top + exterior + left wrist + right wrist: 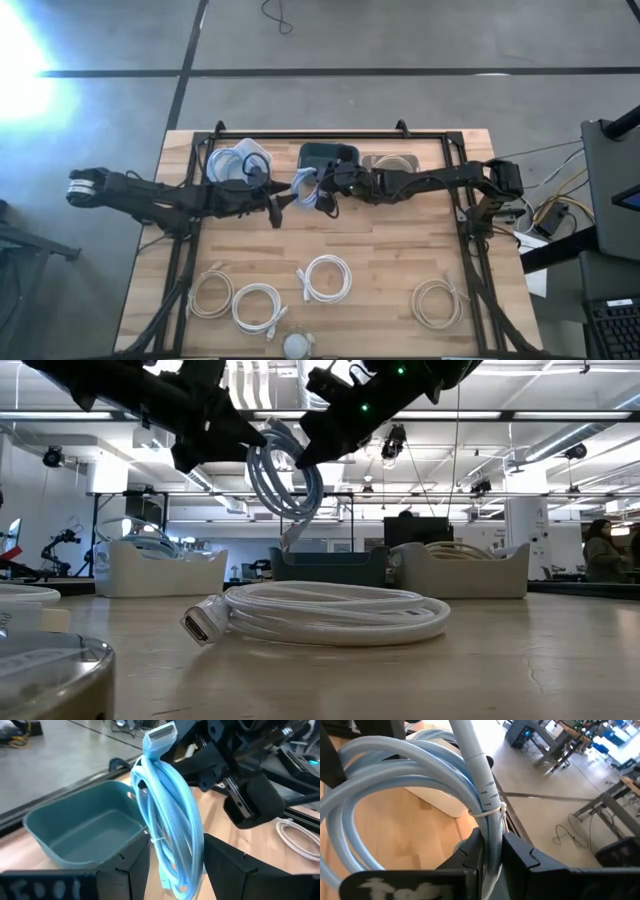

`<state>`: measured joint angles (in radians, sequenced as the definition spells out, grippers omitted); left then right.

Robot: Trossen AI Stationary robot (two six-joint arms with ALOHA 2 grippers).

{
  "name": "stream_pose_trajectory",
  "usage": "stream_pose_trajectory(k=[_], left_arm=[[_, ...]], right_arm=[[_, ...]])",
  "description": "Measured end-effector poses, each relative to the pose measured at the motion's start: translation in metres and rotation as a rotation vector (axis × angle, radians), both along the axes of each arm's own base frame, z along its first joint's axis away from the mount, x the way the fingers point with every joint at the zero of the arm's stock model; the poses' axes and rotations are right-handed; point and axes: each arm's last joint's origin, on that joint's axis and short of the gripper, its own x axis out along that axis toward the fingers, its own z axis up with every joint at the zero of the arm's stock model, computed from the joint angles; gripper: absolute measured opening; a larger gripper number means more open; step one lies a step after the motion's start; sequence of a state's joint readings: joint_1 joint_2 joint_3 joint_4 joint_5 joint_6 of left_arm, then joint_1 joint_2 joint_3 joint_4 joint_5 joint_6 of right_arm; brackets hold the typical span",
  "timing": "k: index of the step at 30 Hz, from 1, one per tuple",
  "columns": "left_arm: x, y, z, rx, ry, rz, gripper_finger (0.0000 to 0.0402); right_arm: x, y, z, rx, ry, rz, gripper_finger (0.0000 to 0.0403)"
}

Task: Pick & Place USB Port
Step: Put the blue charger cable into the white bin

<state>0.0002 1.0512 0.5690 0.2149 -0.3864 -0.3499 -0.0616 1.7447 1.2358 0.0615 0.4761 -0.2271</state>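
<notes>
A light-blue coiled USB cable hangs in the air above the table's far middle, between my two grippers. My left gripper comes from the table's left and my right gripper from the right; the left is part open around the coil, the right shut on it. In the low view the coil dangles clear of the table between them. The left wrist view shows the cable's plug sticking out beyond the coil. An empty dark teal bin stands on the far edge just behind. My left gripper has the coil's bundled strands between its two fingers, coming level from the table's left. Several strands pass through the gap. The coil is lifted clear of the table. My right gripper pinches the bundle just below its white zip tie, coming from the table's right, fingers across the strands. The loop arcs away beyond the fingers, clear of the table.
A white bin with more blue cables and another white bin flank the teal one. Several white cable coils lie on the near half; a round lidded thing sits at the near edge.
</notes>
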Motion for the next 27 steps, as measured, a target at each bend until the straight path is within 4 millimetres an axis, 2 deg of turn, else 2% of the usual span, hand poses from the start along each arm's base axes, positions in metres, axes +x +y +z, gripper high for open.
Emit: stream_pose_trajectory(k=[12,27], left_arm=[[0.0016,-0.0014,0.0053,0.005,-0.053,-0.074,0.0176],[0.0015,0.0028,0.0051,0.003,-0.055,-0.037,0.0176]], right_arm=[[-0.0012,-0.0022,-0.0015,0.025,-0.014,-0.029,0.0043],[0.0001,0.0007,0.0008,0.064,-0.067,-0.046,0.0045]])
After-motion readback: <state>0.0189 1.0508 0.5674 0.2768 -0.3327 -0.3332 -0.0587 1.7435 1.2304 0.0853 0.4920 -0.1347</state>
